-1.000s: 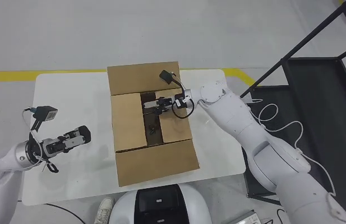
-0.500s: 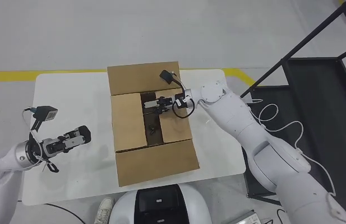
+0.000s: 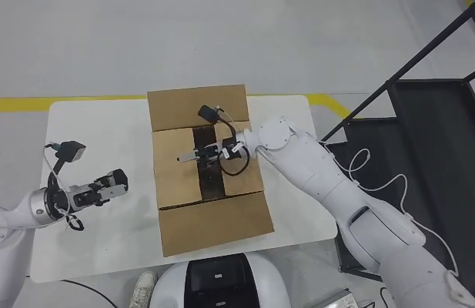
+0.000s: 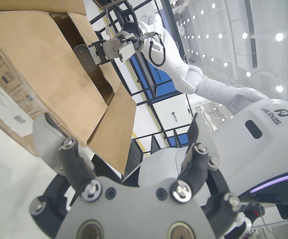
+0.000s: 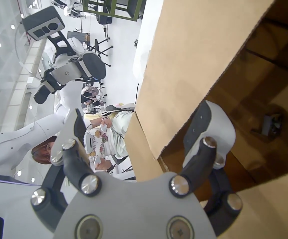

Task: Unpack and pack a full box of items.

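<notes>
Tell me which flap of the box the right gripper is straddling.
The brown cardboard side flap on the robot's left: its edge sits between the fingers of the open right gripper, unlike the other three.

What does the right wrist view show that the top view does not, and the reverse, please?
Right wrist view: the right gripper is open astride the edge of a side flap, one finger outside, the other under it inside the box, where a small dark item lies on the floor. Top view: the white table, the far flap and near flap spread outward, and the left gripper over bare table, apart from the box. Shared: the cardboard box, the right gripper at that flap, the left arm.
</notes>
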